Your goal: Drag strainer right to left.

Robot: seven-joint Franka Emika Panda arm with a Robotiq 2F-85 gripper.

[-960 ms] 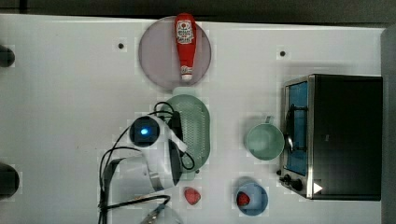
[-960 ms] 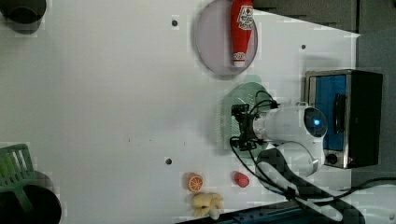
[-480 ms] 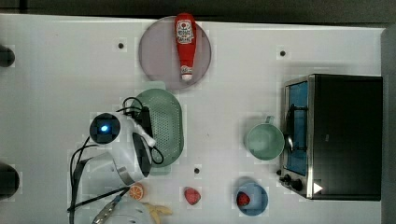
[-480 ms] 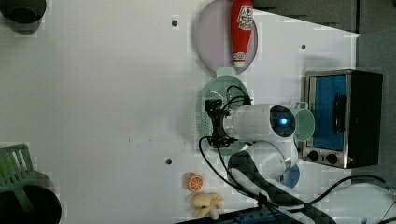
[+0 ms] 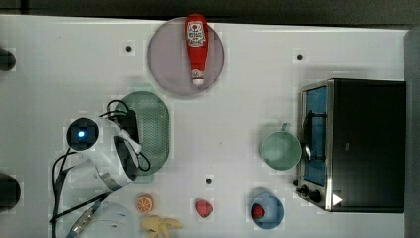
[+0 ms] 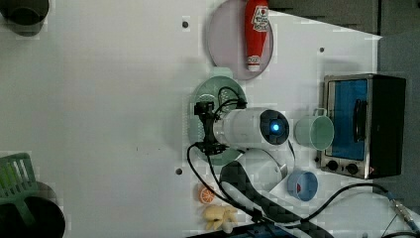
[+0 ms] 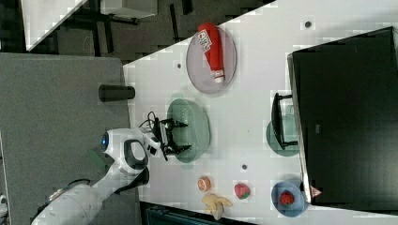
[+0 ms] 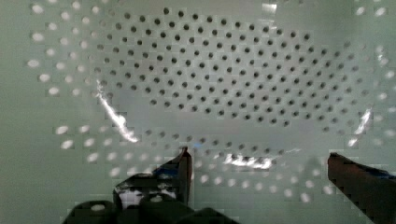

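Observation:
The strainer (image 5: 154,128) is a large pale mint-green oval with a bottom full of small holes. It lies on the white table, left of centre in the top view, just below the grey plate. My gripper (image 5: 132,135) hangs over the strainer's left part in the top view, open. In the right view the gripper (image 7: 180,137) has its two dark fingers spread wide above the strainer (image 7: 196,125). In the wrist view the gripper (image 8: 261,170) is low inside the strainer (image 8: 219,79), close to the perforated bottom, with nothing between the fingers. In the left view the arm covers part of the strainer (image 6: 212,89).
A grey plate (image 5: 166,64) with a red ketchup bottle (image 5: 196,47) sits just beyond the strainer. To the top view's right stand a mint cup (image 5: 281,149) and a toaster oven (image 5: 356,144). Along the near edge lie an orange slice (image 5: 144,203), banana (image 5: 159,225), strawberry (image 5: 203,208) and blue bowl (image 5: 267,211).
The strainer has slid steadily toward the top view's left, away from the cup, with my gripper moving along inside it. The fingers stayed spread.

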